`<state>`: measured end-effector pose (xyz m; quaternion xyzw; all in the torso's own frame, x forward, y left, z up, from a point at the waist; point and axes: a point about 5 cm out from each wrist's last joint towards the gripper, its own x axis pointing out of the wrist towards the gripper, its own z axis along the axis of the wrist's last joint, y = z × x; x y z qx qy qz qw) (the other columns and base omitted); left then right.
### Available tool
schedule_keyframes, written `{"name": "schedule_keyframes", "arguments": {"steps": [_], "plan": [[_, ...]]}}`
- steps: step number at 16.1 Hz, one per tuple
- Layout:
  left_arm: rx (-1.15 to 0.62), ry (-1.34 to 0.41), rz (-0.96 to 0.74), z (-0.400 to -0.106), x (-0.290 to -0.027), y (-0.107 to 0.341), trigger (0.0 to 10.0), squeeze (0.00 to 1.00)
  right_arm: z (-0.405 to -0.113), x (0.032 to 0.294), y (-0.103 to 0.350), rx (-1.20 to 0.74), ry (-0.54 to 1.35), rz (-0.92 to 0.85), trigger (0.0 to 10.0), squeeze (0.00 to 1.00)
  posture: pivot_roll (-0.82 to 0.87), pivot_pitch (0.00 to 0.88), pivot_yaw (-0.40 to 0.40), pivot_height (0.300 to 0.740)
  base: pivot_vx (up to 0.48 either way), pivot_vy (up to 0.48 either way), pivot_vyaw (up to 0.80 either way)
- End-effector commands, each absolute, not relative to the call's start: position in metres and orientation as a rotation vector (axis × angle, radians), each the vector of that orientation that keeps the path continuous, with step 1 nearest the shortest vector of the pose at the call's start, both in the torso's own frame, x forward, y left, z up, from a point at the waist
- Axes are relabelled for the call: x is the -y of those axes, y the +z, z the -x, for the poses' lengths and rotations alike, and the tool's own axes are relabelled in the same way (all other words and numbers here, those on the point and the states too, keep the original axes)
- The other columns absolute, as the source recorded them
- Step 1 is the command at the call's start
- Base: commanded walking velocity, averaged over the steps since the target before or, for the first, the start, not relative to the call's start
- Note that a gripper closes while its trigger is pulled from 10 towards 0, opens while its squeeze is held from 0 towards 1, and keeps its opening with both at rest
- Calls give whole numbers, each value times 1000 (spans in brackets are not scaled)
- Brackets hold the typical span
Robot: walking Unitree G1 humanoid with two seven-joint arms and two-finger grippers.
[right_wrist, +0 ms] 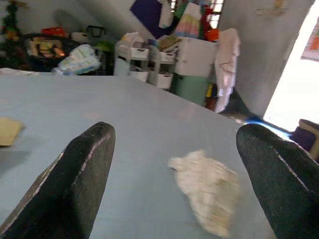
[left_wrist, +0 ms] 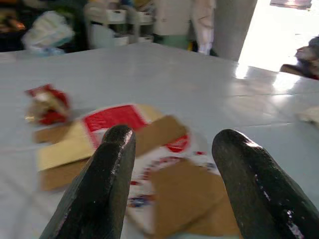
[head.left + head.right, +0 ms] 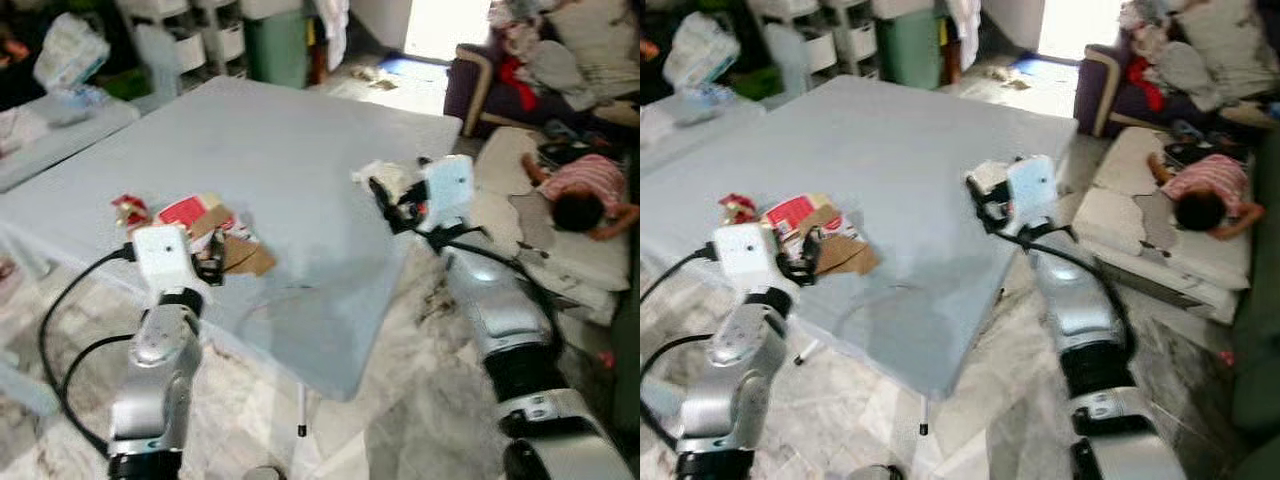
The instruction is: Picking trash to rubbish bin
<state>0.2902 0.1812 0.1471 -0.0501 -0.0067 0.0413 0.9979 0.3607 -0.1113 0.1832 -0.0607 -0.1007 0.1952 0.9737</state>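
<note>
**Both tools poised over trash on the counter, nothing gripped yet**

A pale grey counter is seen across the middle of the head views. At lower left of the frame a flattened cardboard box, red, white and brown, is lying near the counter's front edge, with a small red wrapper just beside it to the left. The left tool is held at the near edge of the cardboard, fingers apart, nothing between them; in the left wrist view the cardboard is framed between the two fingers. At centre right a crumpled white tissue is seen near the counter's right edge. The right tool is placed just short of it, fingers spread wide and empty; in its wrist view the tissue is sitting between them, closer to one side. No rubbish bin can be identified with certainty. A person is lying on a mattress at right, well apart.

Step judged: approach before grasp. The tissue should be centred between the fingers before closing. Flat cardboard is hard to pinch; a raised flap or edge is better taken.
</note>
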Motion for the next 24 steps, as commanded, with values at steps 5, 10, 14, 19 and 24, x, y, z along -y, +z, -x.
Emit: {"name": "schedule_keyframes", "arguments": {"steps": [5,10,14,19,24], "plan": [[10,77,108,-294,-178,148,10000,0,-361,123,184,207,351,149,10000,0,33,33,-11,740,0,0,293],[7,77,115,-294,-177,147,10000,0,-362,126,184,203,331,123,10000,0,33,32,-12,740,0,0,320],[7,73,116,-293,-177,147,10000,0,-368,135,186,199,263,114,10000,0,50,36,-15,740,0,0,0],[-108,5,100,-261,-177,124,10000,0,-394,145,180,76,159,123,10000,0,160,83,-32,740,0,0,0],[-193,-21,85,-222,-182,115,10000,0,-403,142,173,-3,163,226,10000,0,214,126,-20,740,0,0,0]]}}
